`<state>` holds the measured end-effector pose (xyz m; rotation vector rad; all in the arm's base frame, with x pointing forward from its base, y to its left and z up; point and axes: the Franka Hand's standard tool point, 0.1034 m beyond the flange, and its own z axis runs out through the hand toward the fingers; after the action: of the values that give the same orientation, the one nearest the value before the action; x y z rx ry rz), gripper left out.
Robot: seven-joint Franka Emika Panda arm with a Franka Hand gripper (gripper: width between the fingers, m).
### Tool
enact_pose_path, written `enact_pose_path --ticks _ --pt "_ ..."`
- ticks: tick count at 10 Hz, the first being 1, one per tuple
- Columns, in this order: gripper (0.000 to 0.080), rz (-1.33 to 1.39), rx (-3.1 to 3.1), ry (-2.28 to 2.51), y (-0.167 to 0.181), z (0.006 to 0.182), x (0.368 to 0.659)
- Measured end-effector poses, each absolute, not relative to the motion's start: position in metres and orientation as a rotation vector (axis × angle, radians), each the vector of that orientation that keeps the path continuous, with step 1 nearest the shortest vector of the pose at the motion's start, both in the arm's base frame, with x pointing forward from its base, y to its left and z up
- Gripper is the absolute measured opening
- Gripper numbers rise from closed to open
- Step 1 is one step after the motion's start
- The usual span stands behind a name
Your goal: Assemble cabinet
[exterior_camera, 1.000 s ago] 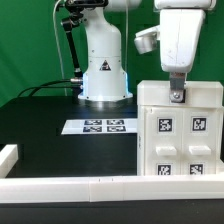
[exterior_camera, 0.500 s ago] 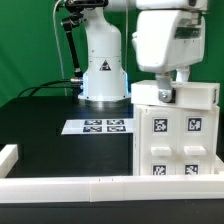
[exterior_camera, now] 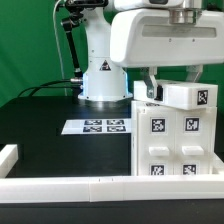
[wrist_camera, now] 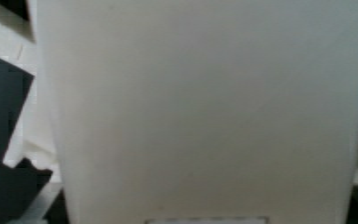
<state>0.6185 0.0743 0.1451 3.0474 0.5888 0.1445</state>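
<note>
The cabinet (exterior_camera: pixel 172 150), a large white box with tagged drawer blocks on its front, stands at the exterior view's right on the black table. The white block on its top now sits turned, so its end face with one tag (exterior_camera: pixel 203 97) shows. My gripper (exterior_camera: pixel 152 92) reaches down over the cabinet's top, with its fingers closed on this block. The fingers show below the big white hand. In the wrist view the held block's white top (wrist_camera: pixel 194 110) fills nearly the whole picture, very close; the fingers show only partly at the lower corners.
The marker board (exterior_camera: pixel 100 126) lies flat on the table left of the cabinet. The arm's white base (exterior_camera: pixel 103 65) stands behind it. A long white border rail (exterior_camera: pixel 70 183) runs along the front edge, with a short rail piece (exterior_camera: pixel 8 157) at the left.
My gripper has turned almost in place. The cabinet's top block has turned with it, so that its tagged end face shows.
</note>
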Motion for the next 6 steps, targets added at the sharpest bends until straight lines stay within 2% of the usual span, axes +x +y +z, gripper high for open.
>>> enact_pose_path --ticks 2,6 --pt "0.0544 0.151 3.121 0.173 0.0778 0.1449 0.6181" --pt "0.0544 0.152 3.131 -0.249 0.0793 0.1447 0.6179"
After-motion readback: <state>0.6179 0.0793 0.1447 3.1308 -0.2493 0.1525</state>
